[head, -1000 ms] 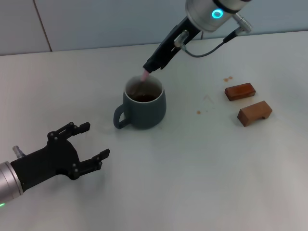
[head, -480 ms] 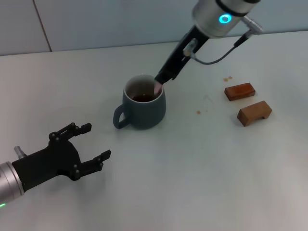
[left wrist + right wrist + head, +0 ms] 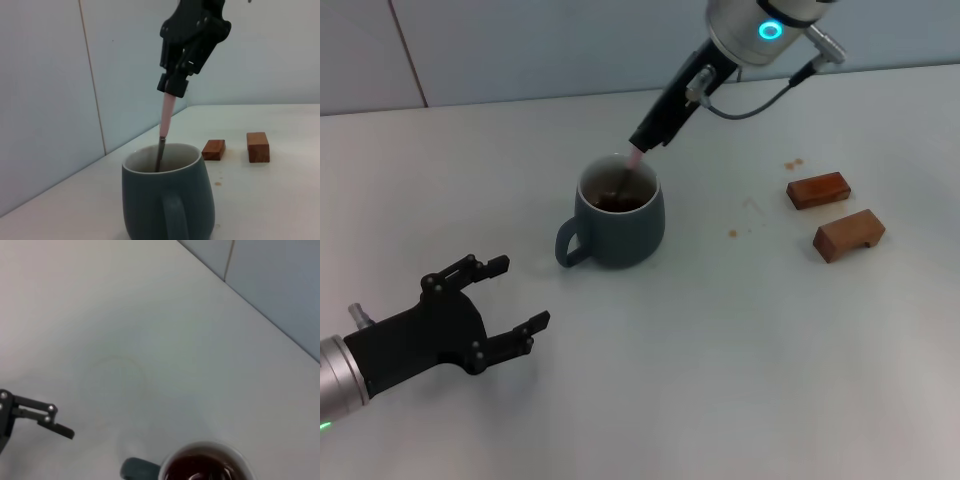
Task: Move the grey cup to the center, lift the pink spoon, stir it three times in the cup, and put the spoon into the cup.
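Right tool (image 3: 642, 143) clamped on the pink spoon (image 3: 632, 162), bowl down in the grey cup (image 3: 620, 212) at frame centre; left tool (image 3: 480, 310) idle, spread, lower left; a wide stir risks tipping cup, slopping liquid.

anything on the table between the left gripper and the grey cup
Nothing: in the head view, bare table separates the open left gripper from the grey cup.
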Controlling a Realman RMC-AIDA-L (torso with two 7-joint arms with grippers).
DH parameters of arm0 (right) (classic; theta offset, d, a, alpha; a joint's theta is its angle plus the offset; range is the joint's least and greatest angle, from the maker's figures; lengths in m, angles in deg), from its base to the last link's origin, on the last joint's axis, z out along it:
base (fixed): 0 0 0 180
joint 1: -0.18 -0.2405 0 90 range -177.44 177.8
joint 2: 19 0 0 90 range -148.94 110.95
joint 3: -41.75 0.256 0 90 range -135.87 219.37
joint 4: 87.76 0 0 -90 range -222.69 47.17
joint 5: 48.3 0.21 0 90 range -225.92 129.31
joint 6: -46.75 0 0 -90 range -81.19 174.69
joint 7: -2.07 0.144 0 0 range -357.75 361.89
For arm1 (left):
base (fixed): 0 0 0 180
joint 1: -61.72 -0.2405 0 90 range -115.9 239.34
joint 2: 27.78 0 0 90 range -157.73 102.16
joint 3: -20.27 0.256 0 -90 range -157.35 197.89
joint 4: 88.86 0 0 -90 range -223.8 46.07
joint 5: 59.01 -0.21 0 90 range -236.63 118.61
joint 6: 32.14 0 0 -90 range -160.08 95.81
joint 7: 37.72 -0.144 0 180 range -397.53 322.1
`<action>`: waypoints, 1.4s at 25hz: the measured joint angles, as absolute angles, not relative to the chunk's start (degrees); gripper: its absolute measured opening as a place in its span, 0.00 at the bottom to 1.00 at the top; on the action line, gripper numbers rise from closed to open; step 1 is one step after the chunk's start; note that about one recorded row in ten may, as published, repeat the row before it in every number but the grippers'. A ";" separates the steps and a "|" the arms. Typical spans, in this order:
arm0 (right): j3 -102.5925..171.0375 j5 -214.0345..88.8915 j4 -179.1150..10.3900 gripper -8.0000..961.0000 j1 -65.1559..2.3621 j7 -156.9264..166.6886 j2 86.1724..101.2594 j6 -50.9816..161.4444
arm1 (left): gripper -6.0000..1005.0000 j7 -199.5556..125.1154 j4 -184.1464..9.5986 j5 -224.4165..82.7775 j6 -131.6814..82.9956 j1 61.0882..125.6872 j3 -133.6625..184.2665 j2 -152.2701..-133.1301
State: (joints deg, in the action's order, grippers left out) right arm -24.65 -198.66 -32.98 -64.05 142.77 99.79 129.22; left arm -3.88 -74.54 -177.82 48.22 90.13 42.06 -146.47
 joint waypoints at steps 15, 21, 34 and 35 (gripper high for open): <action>-27.06 -184.66 -13.84 0.21 -43.78 135.73 100.22 126.60 | 0.83 -2.40 -74.09 -177.59 48.21 90.01 42.06 -146.34; -25.38 -168.33 -8.66 0.45 -27.93 120.21 100.02 125.83 | 0.83 -1.11 -73.84 -177.41 48.92 89.88 41.71 -146.30; -16.90 -159.34 -29.57 0.86 -22.15 95.01 100.04 126.33 | 0.83 5.27 -71.14 -177.73 50.97 92.53 42.18 -146.35; -16.15 -158.60 -31.09 0.86 -22.41 93.73 100.03 126.34 | 0.83 5.27 -71.14 -177.73 50.97 92.53 42.18 -146.35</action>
